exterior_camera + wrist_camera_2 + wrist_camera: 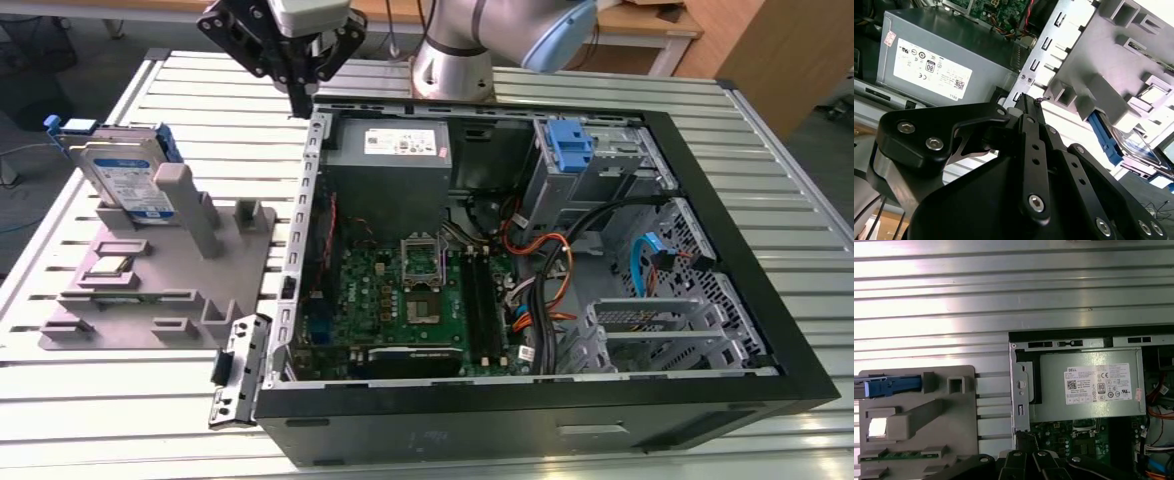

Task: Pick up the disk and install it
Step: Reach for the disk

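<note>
Desk: a slatted metal top that carries everything; its bare slats also run across the first wrist view.

Computer case: a black tower lying on its side with the side panel off, on the exterior view's right half of the desk.

Arm: a silver and pale blue body behind the case.

Fixture: a grey block with slots and posts, lying on the desk just beside the case at the exterior view's left; it also shows in both wrist views.

Motherboard: green, flat on the case floor.

Power supply: a grey box with a white sticker in the far corner of the case; it is seen in both wrist views.

Disk: silver with a white-and-blue label and blue rails, standing on edge and leaning slightly in the far end of the fixture, outside the case. Its blue rail shows in the first wrist view.

Tool: black, pointing down above the case wall nearest the fixture, next to the power supply and apart from the disk. Its fingers are brought together with nothing between them, as the second wrist view also shows.

Latch: blue plastic, upright on the drive cage inside the case.
</note>
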Controlling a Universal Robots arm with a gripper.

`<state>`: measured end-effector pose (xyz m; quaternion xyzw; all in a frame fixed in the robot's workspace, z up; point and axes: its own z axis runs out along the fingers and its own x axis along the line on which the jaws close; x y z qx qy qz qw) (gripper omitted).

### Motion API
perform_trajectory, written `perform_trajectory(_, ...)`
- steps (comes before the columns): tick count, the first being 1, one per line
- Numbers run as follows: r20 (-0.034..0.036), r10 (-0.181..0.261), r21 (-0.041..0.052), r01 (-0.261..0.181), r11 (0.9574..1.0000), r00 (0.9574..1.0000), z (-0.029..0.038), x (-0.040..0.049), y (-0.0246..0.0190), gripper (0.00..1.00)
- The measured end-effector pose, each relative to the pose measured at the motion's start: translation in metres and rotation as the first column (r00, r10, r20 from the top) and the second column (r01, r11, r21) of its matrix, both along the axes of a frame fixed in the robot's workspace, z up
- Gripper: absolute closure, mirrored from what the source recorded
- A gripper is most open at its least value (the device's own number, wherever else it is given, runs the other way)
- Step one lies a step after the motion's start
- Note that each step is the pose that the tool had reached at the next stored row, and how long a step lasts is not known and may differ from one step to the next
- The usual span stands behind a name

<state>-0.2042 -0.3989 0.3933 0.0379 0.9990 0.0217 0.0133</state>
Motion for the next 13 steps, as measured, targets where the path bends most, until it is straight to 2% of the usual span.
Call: perform_trajectory(13, 0.0001, 0.000, 0.0000, 0.000, 1.0000, 1.0000, 0.0000, -0.0192, 0.0000, 0.90)
